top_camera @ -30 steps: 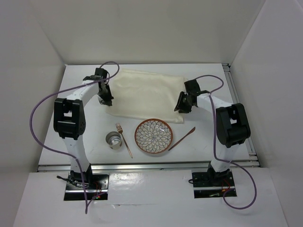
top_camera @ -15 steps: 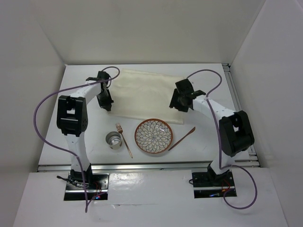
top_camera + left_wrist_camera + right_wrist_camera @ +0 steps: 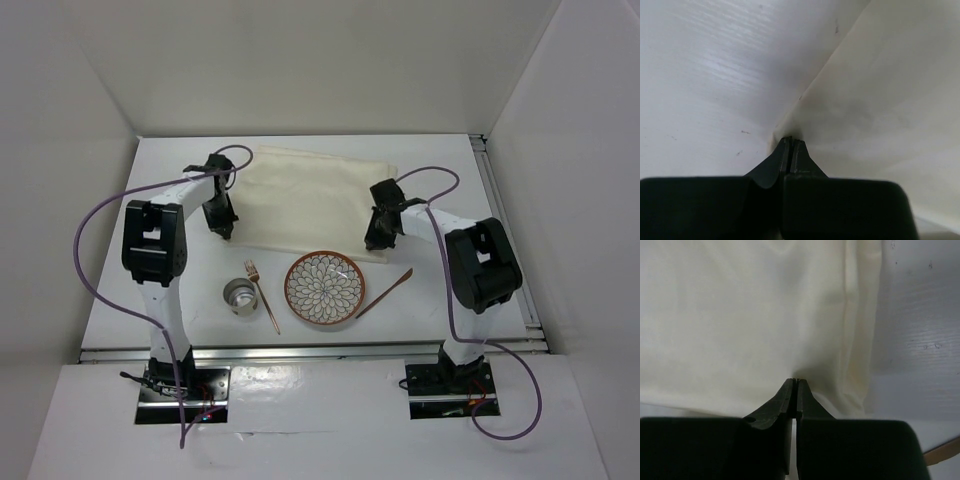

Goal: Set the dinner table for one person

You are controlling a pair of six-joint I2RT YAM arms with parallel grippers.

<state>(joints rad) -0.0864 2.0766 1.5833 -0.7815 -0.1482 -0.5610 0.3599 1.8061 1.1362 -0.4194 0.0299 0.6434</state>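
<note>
Pinching cream cloth [image 3: 305,200] at both near corners: left gripper [image 3: 791,143] closed tight on left corner, right gripper [image 3: 795,382] closed tight on fabric just in from right edge. Spread across far half of dinner table [image 3: 420,320] — white top under both arms, rails at near and right edges. Closer to bases, left to right: metal cup [image 3: 240,297], fork [image 3: 262,295], patterned plate [image 3: 325,289], copper utensil [image 3: 385,293].
</note>
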